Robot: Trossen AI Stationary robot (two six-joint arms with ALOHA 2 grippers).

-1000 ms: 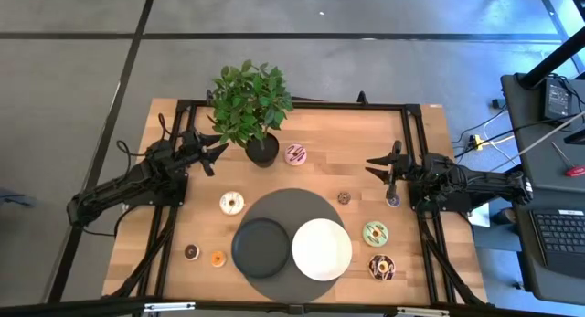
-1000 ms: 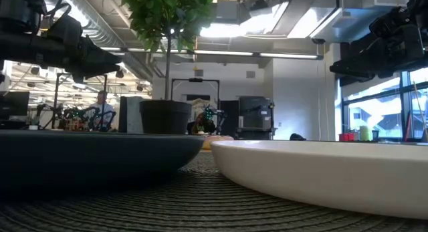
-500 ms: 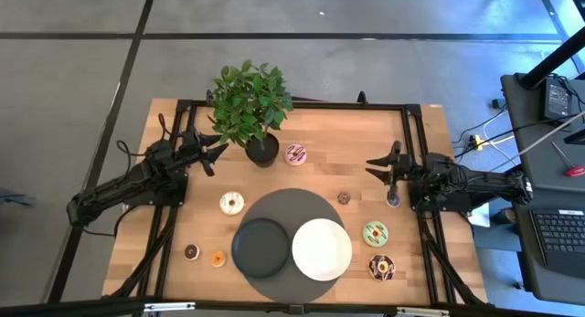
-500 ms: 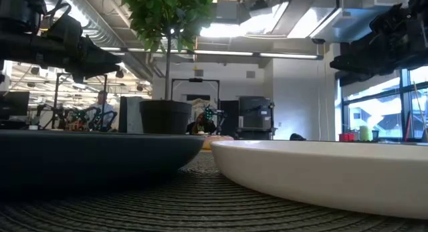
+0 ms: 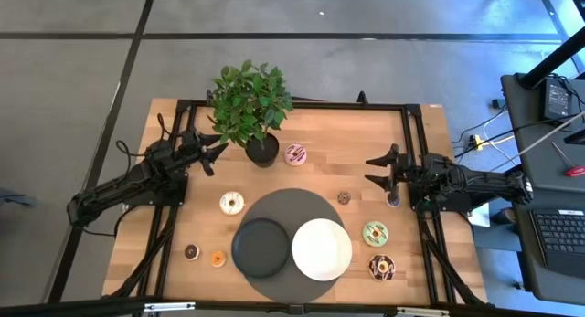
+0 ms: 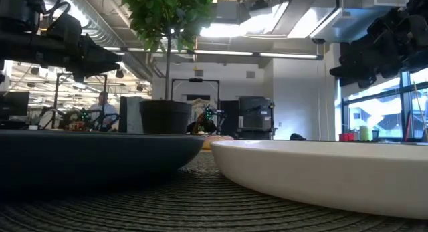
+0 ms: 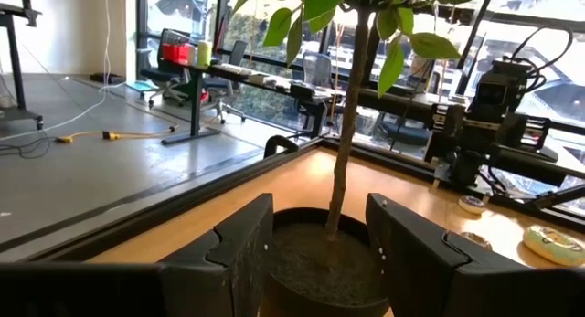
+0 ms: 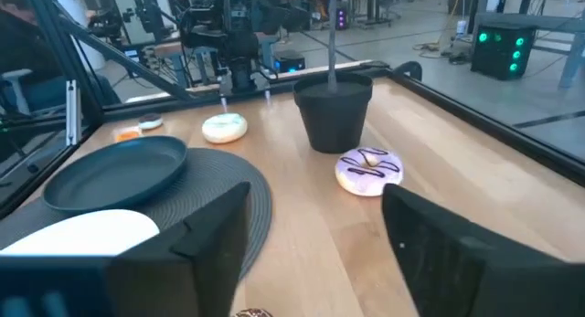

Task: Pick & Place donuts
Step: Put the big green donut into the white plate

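Several toy donuts lie flat on the wooden table: a pink one (image 5: 295, 153) (image 8: 368, 170) by the plant pot, a white one (image 5: 232, 203) (image 8: 224, 127), a green one (image 5: 375, 233), a chocolate-sprinkled one (image 5: 381, 268), and tiny brown (image 5: 344, 197) (image 5: 191, 252), orange (image 5: 218, 258) and purple (image 5: 393, 201) ones. My left gripper (image 5: 216, 153) (image 7: 320, 253) is open and empty, just left of the pot. My right gripper (image 5: 372, 169) (image 8: 315, 253) is open and empty above the table's right side, near the tiny brown and purple donuts.
A potted plant (image 5: 251, 107) stands at the far middle in a black pot (image 5: 262, 151) (image 8: 334, 111). A black plate (image 5: 260, 247) (image 8: 119, 171) and a white plate (image 5: 322, 248) (image 6: 321, 165) rest on a dark round mat (image 5: 291, 206) at the near middle.
My right gripper has turned a little at its wrist while staying over the table's right side. The donuts, the plates and my left arm have kept still.
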